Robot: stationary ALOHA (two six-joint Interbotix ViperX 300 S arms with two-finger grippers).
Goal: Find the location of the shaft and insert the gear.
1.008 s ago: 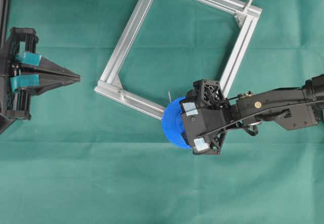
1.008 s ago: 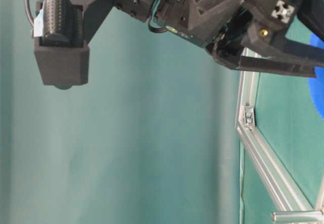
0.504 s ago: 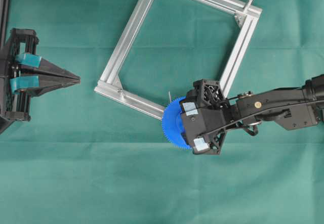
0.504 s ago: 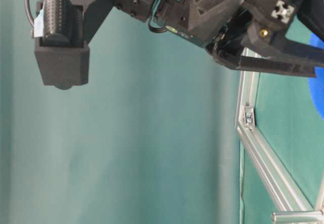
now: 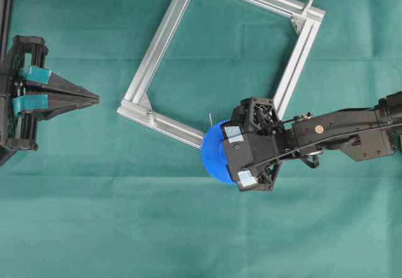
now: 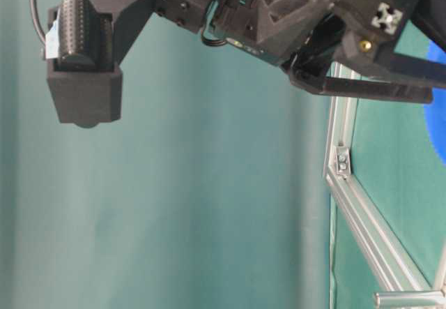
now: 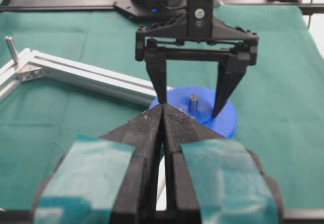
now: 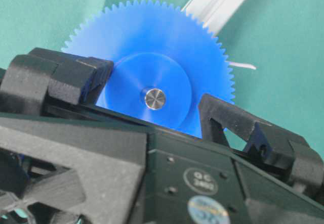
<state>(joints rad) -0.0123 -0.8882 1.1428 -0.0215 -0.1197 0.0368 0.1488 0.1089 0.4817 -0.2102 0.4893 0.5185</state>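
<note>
A robotics lab bench setup is suggested: the worktop [image 5: 94, 228] is covered edge to edge w/ green cloth, two black 3D-printed robot arms are mounted at opp. sides, and a bare aluminium extrusion frame [image 5: 160, 39] is laid out as a test fixture.

A round "QC" sticker on the right gripper [image 8: 152, 107] housing, its smaller print beneath unreadable.
</note>
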